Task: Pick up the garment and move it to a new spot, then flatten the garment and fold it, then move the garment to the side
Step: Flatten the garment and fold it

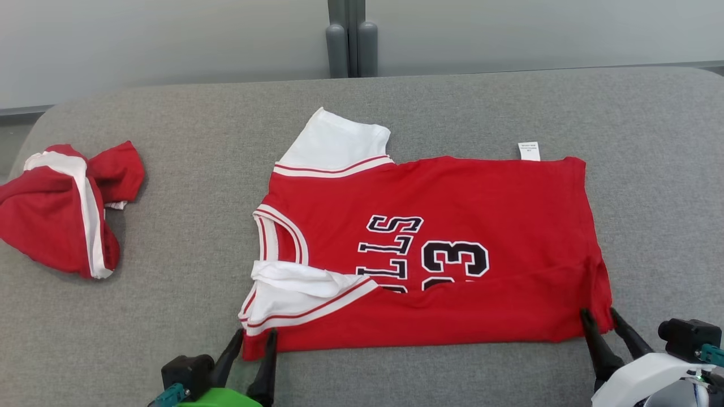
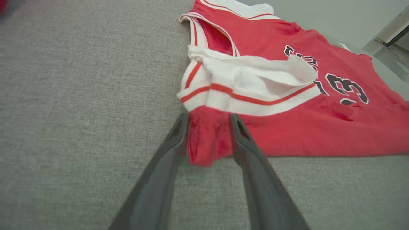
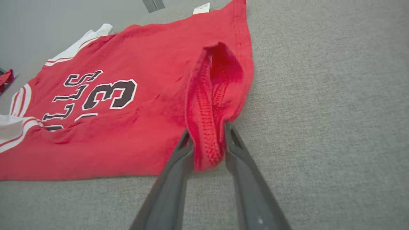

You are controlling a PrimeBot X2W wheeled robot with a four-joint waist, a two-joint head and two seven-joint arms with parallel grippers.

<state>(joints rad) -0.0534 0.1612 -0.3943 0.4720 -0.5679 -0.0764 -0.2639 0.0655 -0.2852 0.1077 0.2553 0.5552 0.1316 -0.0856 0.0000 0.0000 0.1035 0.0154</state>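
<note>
- Red cloth at both near corners: the left end effector [image 2: 209, 118] straddles the collar-end corner of the jersey [image 1: 452, 192]. Its fingers are parted and the fabric sits loose between them, not squeezed.
- Same story at the right end effector [image 3: 207, 129]: fingers apart, with a bunched loop of hem standing up between them and brushing both.
- The jersey lies lengthwise across the middle of the grey desk [image 1: 169, 294], collar to the robot's left, hem to its right.
- Its near long edge lies doubled over the front, hiding the bottom of the black lettering [image 1: 424, 249]. The near sleeve [image 1: 300, 291] is tucked on top, a bit rumpled.
- My read: this is the fold step, with the first lengthwise fold laid down and the grip let go.
- Next, both end effectors need to back straight out without dragging the corners. The right needs the most care, since that hem loop hugs its fingers.
- Then comes a reach to the far edge, where the far sleeve [image 1: 336, 141] and the white label [image 1: 529, 151] stick out.
- Well apart on the left sits a crumpled red-and-white garment [image 1: 62, 209].
</note>
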